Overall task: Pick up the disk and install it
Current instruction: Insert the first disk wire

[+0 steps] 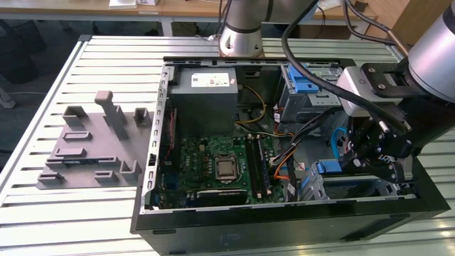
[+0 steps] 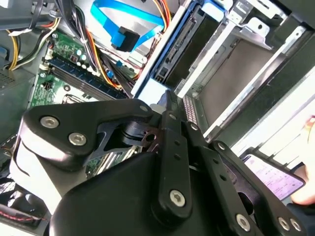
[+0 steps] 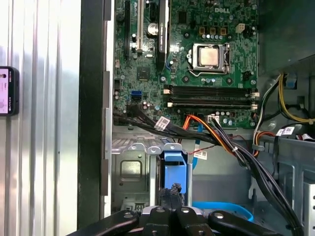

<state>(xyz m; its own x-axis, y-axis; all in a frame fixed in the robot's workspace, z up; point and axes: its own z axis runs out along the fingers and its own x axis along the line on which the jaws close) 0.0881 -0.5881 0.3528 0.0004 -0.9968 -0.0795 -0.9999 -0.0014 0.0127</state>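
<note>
The disk point(image 3: 173, 162) stands edge-on in the lower drive cage of the open computer case point(image 1: 153, 160), its blue plastic end facing out. In the second wrist view the disk point(image 2: 172, 49) is a dark slab with a blue rail, slid between the silver cage walls. In the exterior view its blue end point(image 1: 328, 167) shows at the case's front right corner. My gripper point(image 3: 173, 192) hangs right over that end with its black fingers together at the blue plastic. The gripper point(image 1: 380, 160) stands above the bay, and its tips point(image 2: 167, 98) meet beside the disk's outer end.
Orange, black and blue cables point(image 3: 206, 130) run across the bay just behind the disk. The motherboard point(image 1: 220, 165), a grey power supply box point(image 1: 206, 101) and an upper cage with a blue latch point(image 1: 306, 85) sit inside the case. A grey fixture point(image 1: 92, 149) lies on the slatted table. A phone point(image 3: 7, 91) lies beside the case.
</note>
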